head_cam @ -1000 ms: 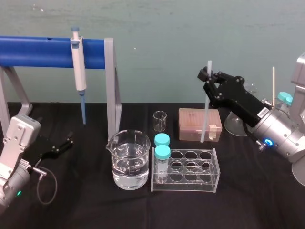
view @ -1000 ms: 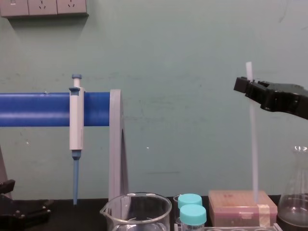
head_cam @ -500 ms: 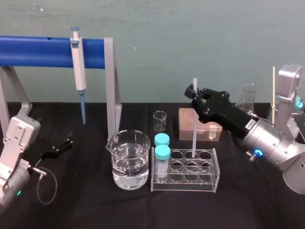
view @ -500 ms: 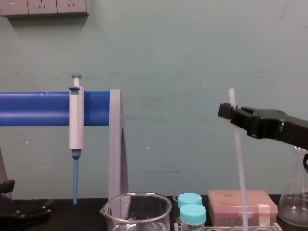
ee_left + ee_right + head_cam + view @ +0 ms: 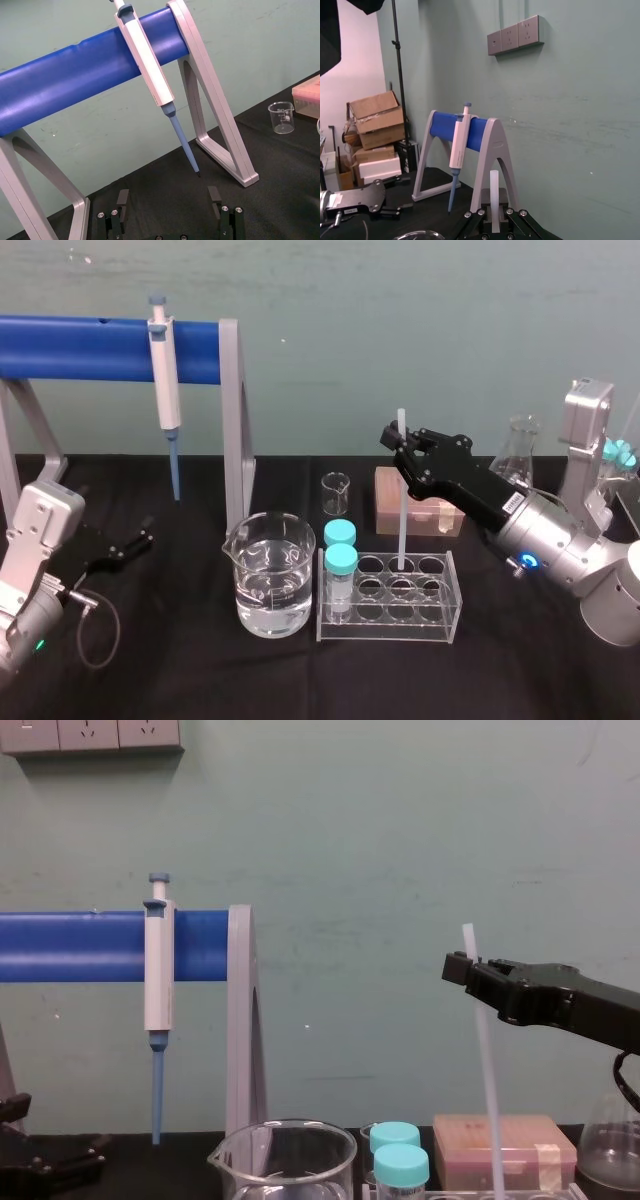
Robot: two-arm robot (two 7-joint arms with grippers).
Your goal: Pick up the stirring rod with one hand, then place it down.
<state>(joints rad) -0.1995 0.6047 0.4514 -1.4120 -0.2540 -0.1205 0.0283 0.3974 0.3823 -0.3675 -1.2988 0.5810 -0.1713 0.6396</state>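
The stirring rod (image 5: 400, 520) is a thin whitish stick held almost upright. My right gripper (image 5: 403, 447) is shut on it near its top end, reaching in from the right. The rod's lower end dips into a back-row hole of the clear tube rack (image 5: 440, 625). From the chest, the rod (image 5: 484, 1060) hangs down from the black right gripper (image 5: 462, 970). The right wrist view has the rod (image 5: 494, 192) standing up between the fingers. My left gripper (image 5: 125, 545) rests open on the black table at the far left, its fingers (image 5: 122, 200) wide apart.
A beaker of water (image 5: 268, 575) and two blue-capped vials (image 5: 341, 560) stand left of the rod. A small beaker (image 5: 336, 493) and a pink box (image 5: 425, 512) are behind the rack. A pipette (image 5: 165, 380) hangs on the blue stand (image 5: 80, 348); a flask (image 5: 520, 455) stands at the right.
My right gripper has carried the rod leftward and down, from above the pink box to the tube rack. The rod's lower end now sits in a back-row hole. The left arm is still.
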